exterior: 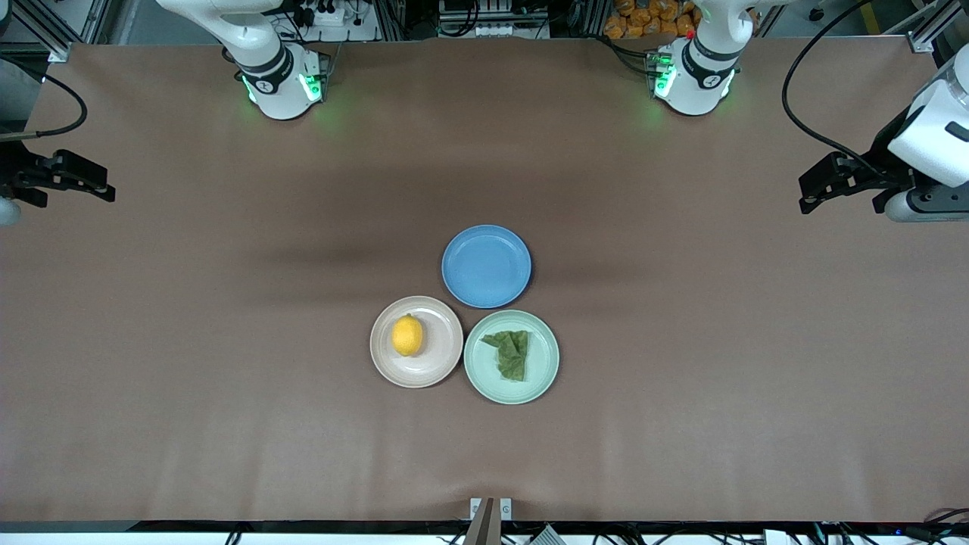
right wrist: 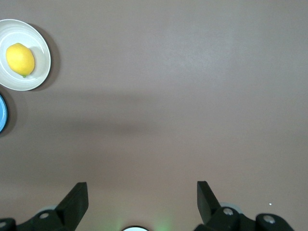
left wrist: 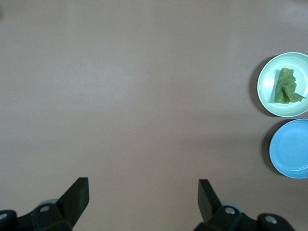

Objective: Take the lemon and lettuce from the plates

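Note:
The yellow lemon (exterior: 407,335) lies on the beige-pink plate (exterior: 438,362) near the table's middle. It also shows in the right wrist view (right wrist: 19,59) on that plate (right wrist: 41,48). The wrinkly green lettuce (exterior: 512,353) lies on the mint green plate (exterior: 545,371), beside the beige plate toward the left arm's end. The left wrist view shows the lettuce (left wrist: 287,86) and its plate (left wrist: 267,91). My left gripper (exterior: 816,198) is open and empty, high over the table's left-arm end (left wrist: 143,190). My right gripper (exterior: 95,185) is open and empty over the right-arm end (right wrist: 142,191).
An empty blue plate (exterior: 486,266) sits farther from the front camera than the two plates, close to both; it shows in the left wrist view (left wrist: 291,149). The brown tabletop (exterior: 227,378) spreads wide around the plates. Both arm bases stand along the table's edge.

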You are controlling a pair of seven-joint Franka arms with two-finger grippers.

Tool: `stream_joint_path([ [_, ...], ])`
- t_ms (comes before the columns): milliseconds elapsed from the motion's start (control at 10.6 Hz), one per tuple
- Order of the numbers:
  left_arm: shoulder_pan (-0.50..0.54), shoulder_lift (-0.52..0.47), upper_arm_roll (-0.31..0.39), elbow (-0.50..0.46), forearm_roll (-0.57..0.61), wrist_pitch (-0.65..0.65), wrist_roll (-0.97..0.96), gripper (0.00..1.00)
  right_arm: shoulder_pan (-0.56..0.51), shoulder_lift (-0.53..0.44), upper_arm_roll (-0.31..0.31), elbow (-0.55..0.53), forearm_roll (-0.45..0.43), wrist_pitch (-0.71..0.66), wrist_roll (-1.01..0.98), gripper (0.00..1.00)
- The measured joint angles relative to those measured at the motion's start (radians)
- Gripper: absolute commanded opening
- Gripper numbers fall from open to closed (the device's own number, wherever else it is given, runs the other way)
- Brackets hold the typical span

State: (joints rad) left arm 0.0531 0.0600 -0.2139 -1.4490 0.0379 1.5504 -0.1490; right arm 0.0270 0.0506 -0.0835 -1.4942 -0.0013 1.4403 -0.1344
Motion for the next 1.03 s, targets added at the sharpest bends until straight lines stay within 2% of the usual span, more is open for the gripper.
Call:
stream_joint_path([
  [1034,-0.013,0.025,-0.006,-0.007,0.000,-0.002,0.011,1.00,0.000,0.000,0.000,0.000,0.000,-0.001,0.000,1.00],
])
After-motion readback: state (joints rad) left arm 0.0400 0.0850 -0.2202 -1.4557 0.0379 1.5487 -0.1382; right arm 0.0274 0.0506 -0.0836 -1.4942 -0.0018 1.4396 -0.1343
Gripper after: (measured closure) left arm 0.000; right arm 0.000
